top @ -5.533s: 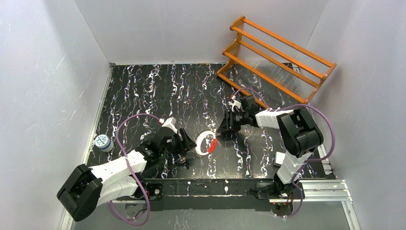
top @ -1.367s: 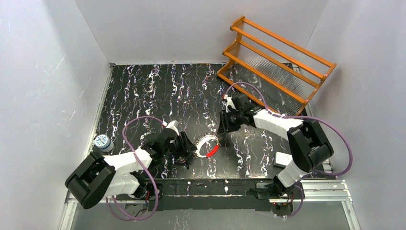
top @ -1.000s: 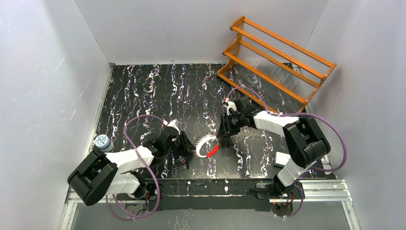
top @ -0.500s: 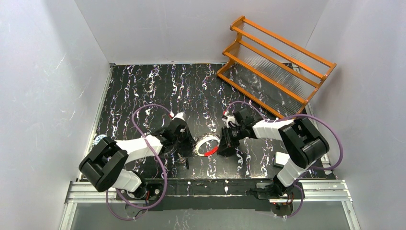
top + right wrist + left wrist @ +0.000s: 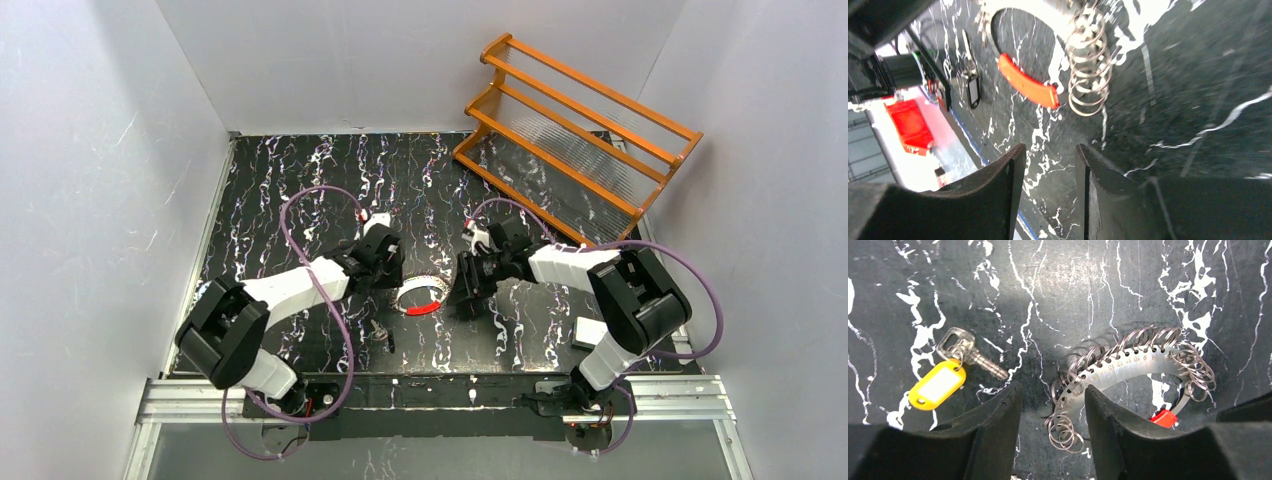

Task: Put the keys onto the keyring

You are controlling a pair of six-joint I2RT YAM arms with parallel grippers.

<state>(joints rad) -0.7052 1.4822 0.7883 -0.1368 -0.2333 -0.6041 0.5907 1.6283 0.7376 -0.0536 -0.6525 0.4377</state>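
Observation:
The keyring (image 5: 408, 290) is a whitish metal loop with a short red section (image 5: 425, 309), lying flat mid-table. In the left wrist view it is a curved plate (image 5: 1128, 365) strung with several small wire rings. My left gripper (image 5: 390, 275) is open, its jaws astride the loop's ringed end (image 5: 1066, 426). A silvery key (image 5: 970, 352) with a yellow tag (image 5: 938, 383) lies left of it. My right gripper (image 5: 462, 295) is open and empty, low beside the red section (image 5: 1028, 82). A second key with a dark tag (image 5: 972, 90) lies beyond. The dark-tagged key lies near the front edge.
An orange wooden rack (image 5: 575, 120) stands at the back right. A small white block (image 5: 585, 331) lies by the right arm's base. Purple cables (image 5: 300, 205) loop over both arms. White walls close in the black marbled table (image 5: 300, 170).
My left gripper has swung from the near left of the loop to its far left side. The loop has shifted left and lies flatter. My right gripper has stayed beside it.

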